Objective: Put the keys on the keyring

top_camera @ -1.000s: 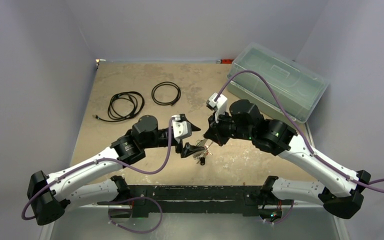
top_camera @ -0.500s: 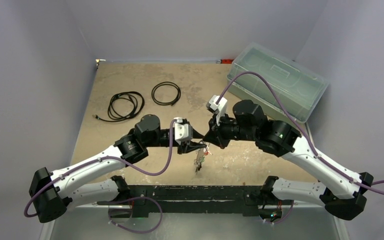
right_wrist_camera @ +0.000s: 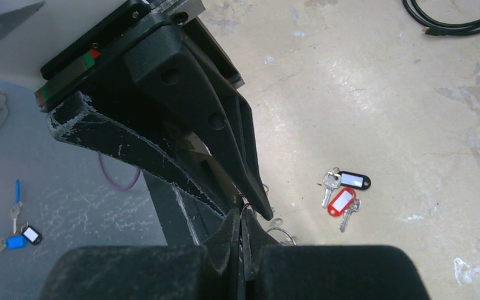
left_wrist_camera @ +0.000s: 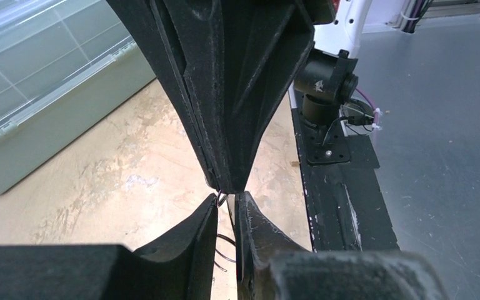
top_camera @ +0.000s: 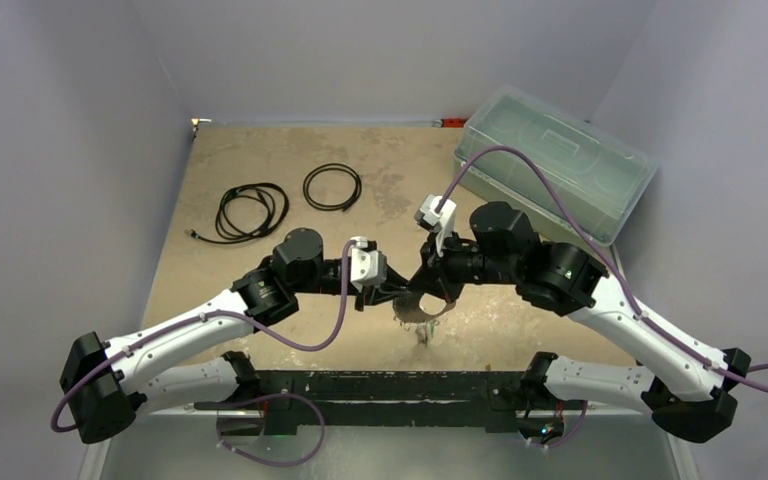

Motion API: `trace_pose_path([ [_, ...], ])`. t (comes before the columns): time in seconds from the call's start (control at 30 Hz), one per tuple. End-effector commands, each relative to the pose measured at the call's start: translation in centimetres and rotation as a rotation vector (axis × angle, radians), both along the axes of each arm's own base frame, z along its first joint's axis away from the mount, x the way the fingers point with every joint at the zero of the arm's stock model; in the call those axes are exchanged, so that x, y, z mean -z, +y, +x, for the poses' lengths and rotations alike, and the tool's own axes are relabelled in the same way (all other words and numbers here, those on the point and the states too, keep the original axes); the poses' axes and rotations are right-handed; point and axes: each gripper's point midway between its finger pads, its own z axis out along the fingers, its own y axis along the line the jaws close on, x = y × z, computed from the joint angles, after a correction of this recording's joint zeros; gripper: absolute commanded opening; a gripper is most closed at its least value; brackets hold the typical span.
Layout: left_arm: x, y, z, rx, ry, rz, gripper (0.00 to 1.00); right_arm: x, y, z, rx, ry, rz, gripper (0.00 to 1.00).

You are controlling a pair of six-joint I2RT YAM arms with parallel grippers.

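Top external view: both arms were seen reaching toward each other over the near middle of the table, with the left gripper and the right gripper set tip to tip.
Left gripper: its fingers were held nearly together, with only a narrow slit between them. A thin wire was seen in that slit, but whether it was pinched could not be told.
Right gripper: its fingers were pressed flat together, and a thin wire loop was caught at their tips, as seen in the right wrist view.
Keyring: a thin silvery loop was seen at the right gripper's tips, raised between the two grippers and partly hidden by the fingers.
Keys: a small bunch, one red-tagged and one black-tagged, was seen against the table just beside the grippers' meeting point. Whether it lay on the surface or hung from the keyring could not be told.
Plastic bin: a clear lidded bin was placed at the far right corner, well apart from the grippers.
Cables: two black cable coils were laid at the far left of the table.
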Motion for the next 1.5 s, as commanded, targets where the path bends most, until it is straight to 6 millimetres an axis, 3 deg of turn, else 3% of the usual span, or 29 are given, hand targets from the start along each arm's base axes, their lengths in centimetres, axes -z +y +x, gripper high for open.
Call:
trace_pose_path([
  [0.0,-2.0,0.0,-1.7,0.090,-0.046,-0.086,0.19,-4.1,0.7,-0.8,-0.064,-0.075,0.121,0.00],
  [0.13,-2.0,0.2,-1.9,0.092,-0.048,-0.095,0.31,-4.4,0.8,-1.1,-0.083,-0.075,0.136,0.00],
  [0.23,-2.2,0.1,-2.1,0.100,-0.056,-0.101,0.31,-4.5,0.8,-1.2,-0.086,-0.076,0.141,0.00],
  [0.3,-2.3,0.1,-2.3,0.109,-0.055,-0.109,0.23,-4.6,0.9,-1.4,-0.097,-0.073,0.146,0.00],
  [0.4,-2.3,0.0,-2.4,0.118,-0.056,-0.107,0.00,-4.7,1.0,-1.5,-0.104,-0.072,0.152,0.00],
  [0.6,-3.0,0.4,-2.6,0.109,-0.075,-0.129,0.00,-5.4,0.9,-1.1,-0.062,-0.075,0.176,0.01],
  [0.63,-3.4,0.6,-2.5,0.093,-0.080,-0.141,0.00,-5.6,0.7,-0.7,-0.035,-0.082,0.179,0.12],
  [0.7,-3.6,0.9,-2.5,0.076,-0.079,-0.152,0.00,-6.3,0.3,-0.1,0.010,-0.106,0.198,0.46],
  [0.8,-3.7,1.3,-2.5,0.058,-0.069,-0.157,0.00,-8.1,-0.2,0.1,0.058,-0.120,0.267,0.71],
  [0.93,-3.9,1.8,-2.6,0.032,-0.051,-0.161,0.00,-10.3,-1.4,0.7,0.131,-0.177,0.332,0.75],
  [1.07,-4.0,2.4,-2.3,-0.009,-0.026,-0.128,0.00,-10.8,-3.0,2.0,0.251,-0.217,0.369,0.74],
  [1.23,-2.9,4.5,-0.8,-0.150,-0.028,-0.021,0.00,-7.9,-6.0,5.9,0.580,-0.189,0.335,0.73],
  [1.3,-2.3,5.8,0.0,-0.229,-0.030,0.017,0.00,-5.1,-6.4,6.9,0.675,-0.142,0.279,0.73],
  [1.47,-0.7,9.9,2.7,-0.493,-0.040,0.112,0.00,3.4,-4.9,7.7,0.727,-0.001,0.100,0.71],
])
